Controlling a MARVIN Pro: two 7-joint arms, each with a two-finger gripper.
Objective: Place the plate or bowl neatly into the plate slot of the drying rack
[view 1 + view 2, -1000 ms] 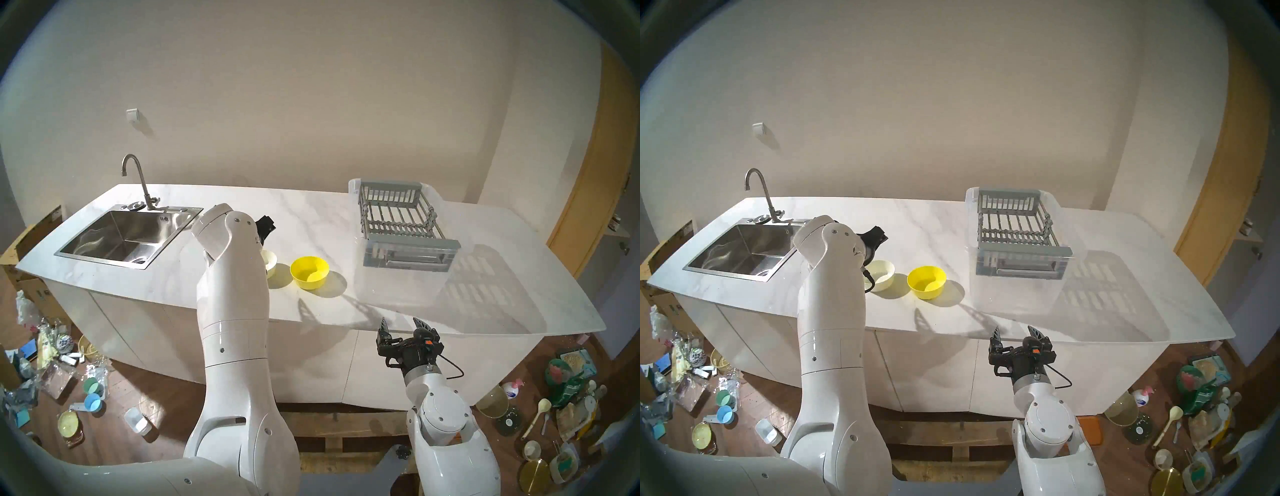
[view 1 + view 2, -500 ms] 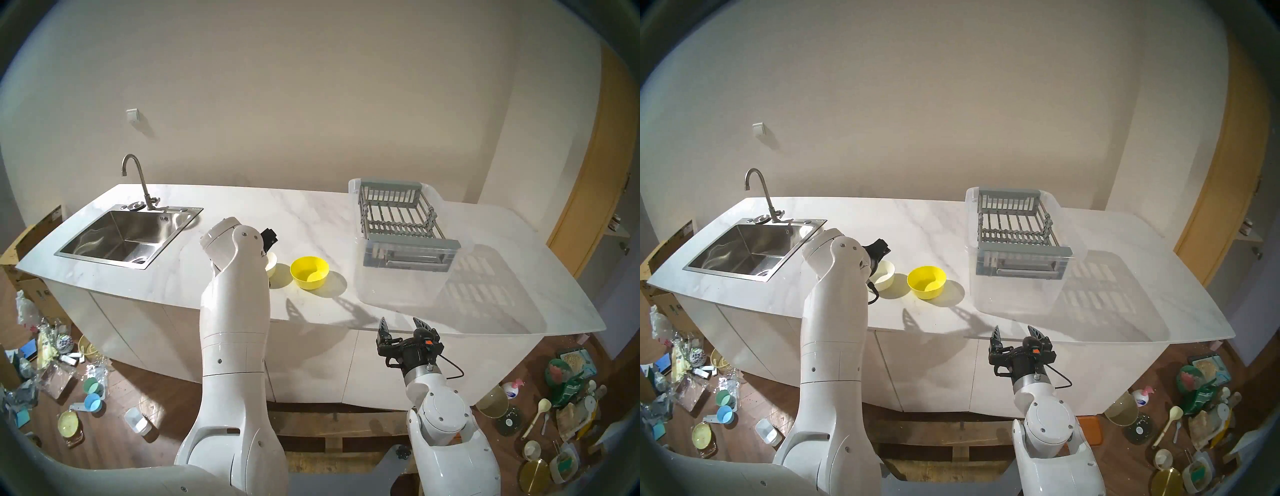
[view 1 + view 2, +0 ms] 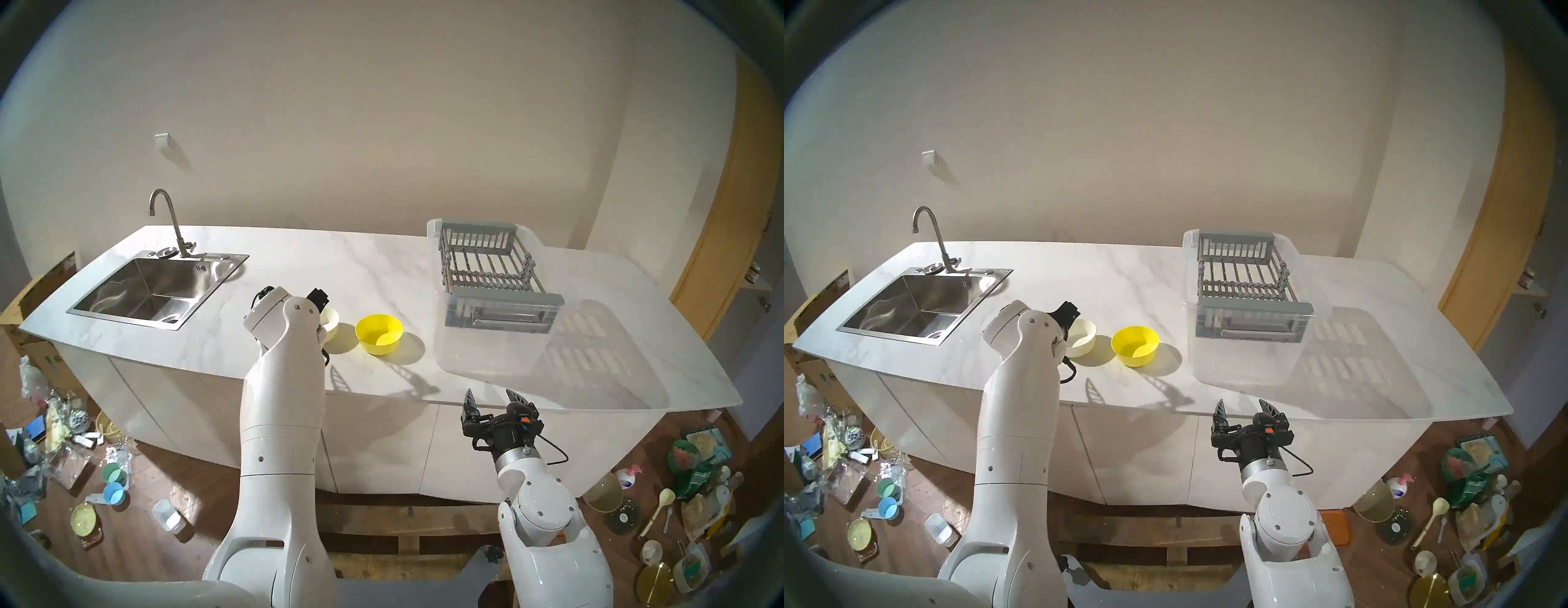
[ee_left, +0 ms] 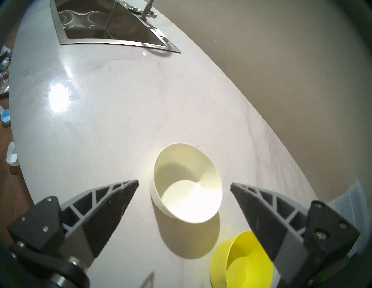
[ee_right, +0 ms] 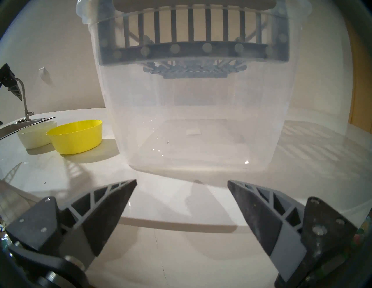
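1. The left gripper [image 4: 184, 186] was held spread wide and empty above the cream bowl [image 4: 187, 186], which sat upright on the counter [image 4: 100, 120] just beside the yellow bowl [image 4: 239, 263].
2. The right gripper [image 5: 182, 184] was likewise spread and empty, kept low at the counter's near edge.
3. The drying rack [image 3: 492, 271] was seen seated on a clear tub [image 3: 488, 344], well apart from both bowls; its plate slot [image 3: 488, 274] held nothing.
4. For a sound grasp, it was judged that one finger should be lowered inside the cream bowl's rim and one outside, clear of the yellow bowl.
5. A slip of the smooth wall was judged the main risk.
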